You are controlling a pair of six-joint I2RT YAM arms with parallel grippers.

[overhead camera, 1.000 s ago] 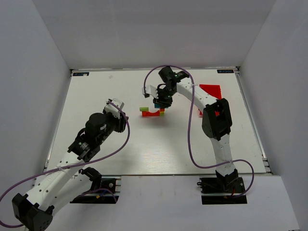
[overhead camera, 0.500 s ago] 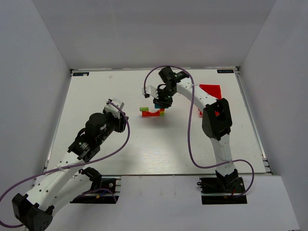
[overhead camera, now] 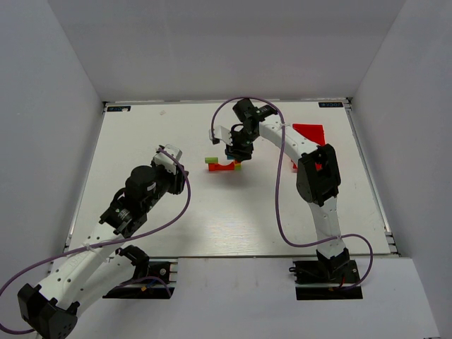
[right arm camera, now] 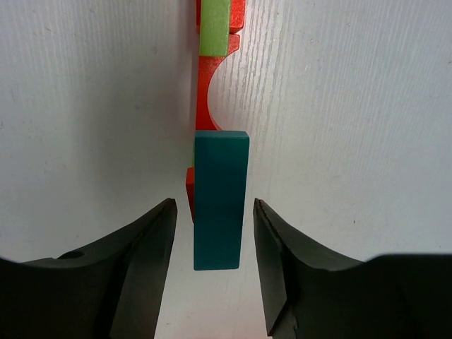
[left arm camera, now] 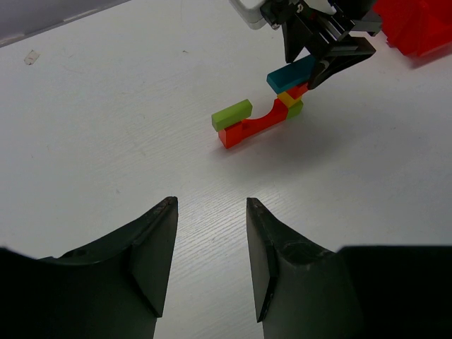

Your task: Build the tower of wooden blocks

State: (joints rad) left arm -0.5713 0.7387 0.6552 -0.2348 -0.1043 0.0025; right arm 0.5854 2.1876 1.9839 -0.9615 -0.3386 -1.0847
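Straddles teal bar (right arm camera: 221,169) with right gripper (right arm camera: 213,208) narrowly parted, not gripping; risks snagging bar on lift-off, tipping it off orange piece (left arm camera: 284,99).

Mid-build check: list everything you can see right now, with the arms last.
Red wooden arch piece: one, red, mid-table toward the far edge.
Lime-green wooden block: one, lime-green, on one end of the arch.
Lime-green wooden cube: one, lime-green, at the arch's other end.
Yellow wooden cube: one, yellow, under the teal bar.
Orange wooden piece: one, orange, on top of the yellow cube.
Teal wooden bar: one, teal, topping that stack.
Red plastic bin: one, red, far right.
Left gripper: black, open, facing the blocks.
Right gripper: black, open around the teal bar.
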